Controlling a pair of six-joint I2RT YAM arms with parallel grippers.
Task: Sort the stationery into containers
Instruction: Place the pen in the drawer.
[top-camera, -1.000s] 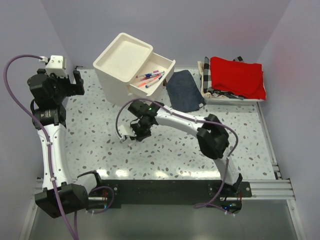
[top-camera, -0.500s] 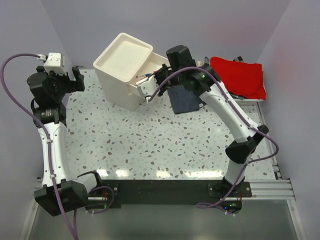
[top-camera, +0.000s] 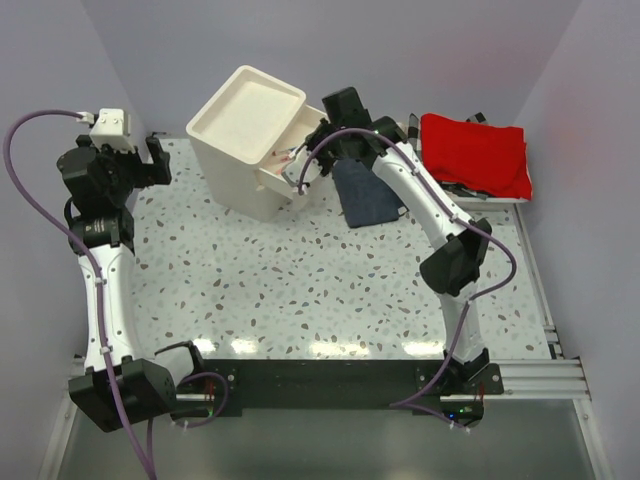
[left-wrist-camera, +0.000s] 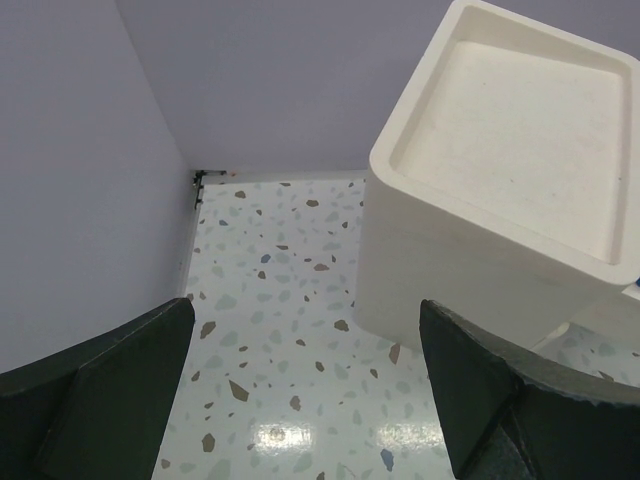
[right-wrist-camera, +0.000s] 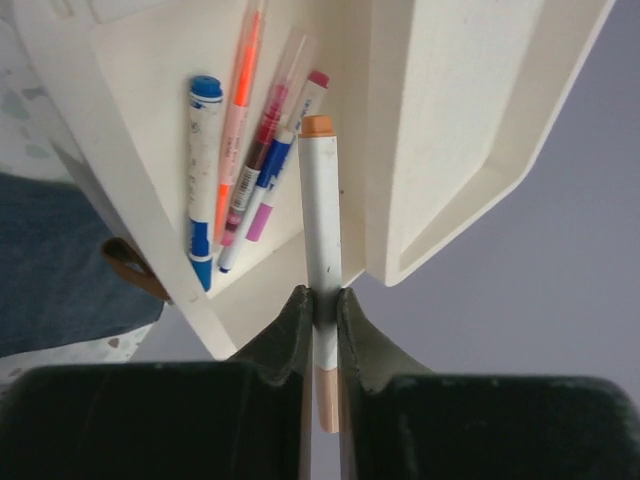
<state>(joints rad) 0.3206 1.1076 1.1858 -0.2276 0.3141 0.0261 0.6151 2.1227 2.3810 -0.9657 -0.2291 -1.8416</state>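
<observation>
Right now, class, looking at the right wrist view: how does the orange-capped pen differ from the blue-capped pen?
The orange-capped pen is clamped in the right gripper; the blue-capped pen lies loose in the drawer. The orange-capped pen has a peach tail end; the blue-capped pen has a blue one. The orange-capped pen is on its own; the blue-capped pen lies beside other pens. Both have white barrels and point roughly the same way.

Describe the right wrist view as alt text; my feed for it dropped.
The right gripper pinches a white orange-capped marker, its capped end pointing at the open cream drawer. Several pens already lie in that drawer, and a dark blue cloth shows at lower left.
</observation>
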